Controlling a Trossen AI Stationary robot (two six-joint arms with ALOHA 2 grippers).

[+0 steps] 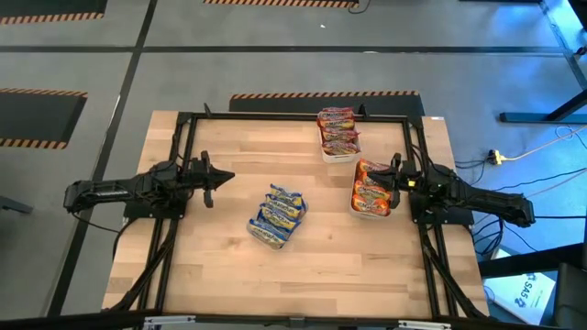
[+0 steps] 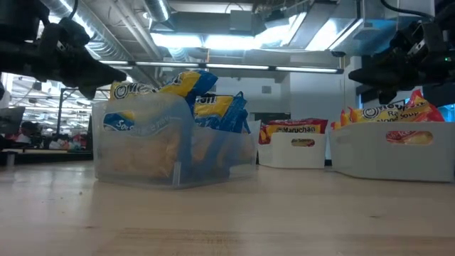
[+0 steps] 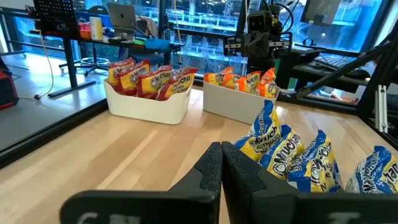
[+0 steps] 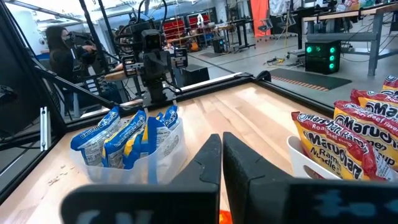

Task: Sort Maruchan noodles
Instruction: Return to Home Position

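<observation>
Left pincer (image 1: 227, 176), right pincer (image 1: 395, 178) closed, blue noodle packets (image 1: 278, 216) on edge, row diagonal

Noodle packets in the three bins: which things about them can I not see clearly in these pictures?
- How many blue packets there are: too small in the high view; in the low view the clear bin blurs them with its cloudy wall.
- The red packets: cut off by the right wrist view's edge.
- The orange packets: lower parts hidden behind their white bin in the low view.

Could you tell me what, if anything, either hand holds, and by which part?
Nothing is held; the left hand and right hand are both shut, empty.
</observation>
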